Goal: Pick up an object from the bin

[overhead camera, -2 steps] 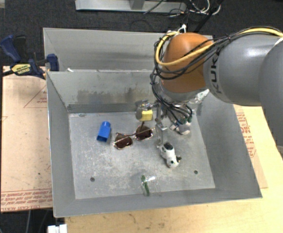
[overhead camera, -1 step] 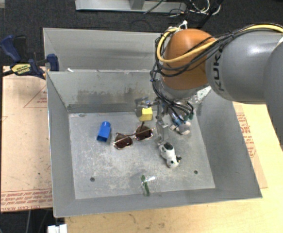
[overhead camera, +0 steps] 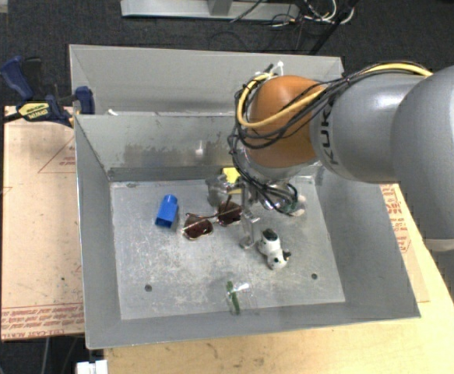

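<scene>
My gripper (overhead camera: 247,231) hangs low over the middle of the bin, under the arm's orange dome. A pair of brown-lensed sunglasses (overhead camera: 208,222) lies just left of it, its right end against the gripper. A small white and black toy figure (overhead camera: 272,248) lies close to the gripper's lower right. A yellow thing (overhead camera: 230,175) shows at the back, partly hidden by the gripper's body. Nothing is seen held.
A blue block (overhead camera: 167,211) lies on the bin floor to the left of the sunglasses. A small green and white piece (overhead camera: 234,294) lies near the front wall. The arm covers the bin's right rear part.
</scene>
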